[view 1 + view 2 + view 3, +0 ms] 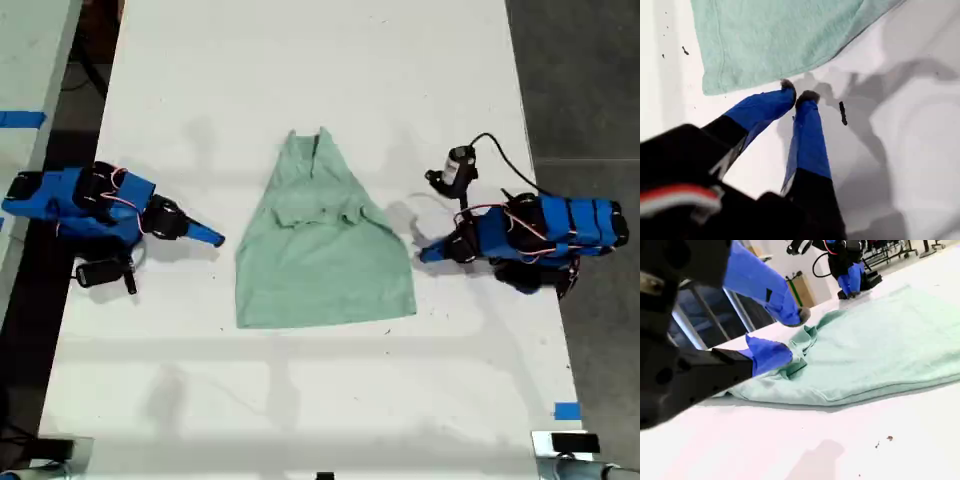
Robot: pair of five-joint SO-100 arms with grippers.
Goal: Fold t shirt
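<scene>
Exterior view: the t shirt (320,250) lies flat in the middle of the white table (300,400), its narrow collar end toward the far edge and its wide hem toward the near edge. A wrinkled fold crosses it about halfway up. One blue arm rests on the table on each side of it. My first pincer (425,255) is on the exterior view's right, its tip pointing at the shirt's side edge, just beside it but apart. My second pincer (215,238) is on the exterior view's left, its tip near the opposite side edge, with bare table between them.

First wrist view: my first pincer (797,95) is narrow, its two dark tips almost meeting, with nothing between them. The tips sit just short of a corner of the t shirt (780,40) and do not touch it. A small dark mark lies on the table (920,150) just beside the tips.

Second wrist view: my second pincer (790,335) is wide, one blue jaw raised and the other low by the table (790,450). The t shirt (880,345) spreads out beyond it, and a bunched fold lies beyond the tips, apart from them. The lower jaw does not touch the cloth. The other arm stands at the far side of the shirt.
</scene>
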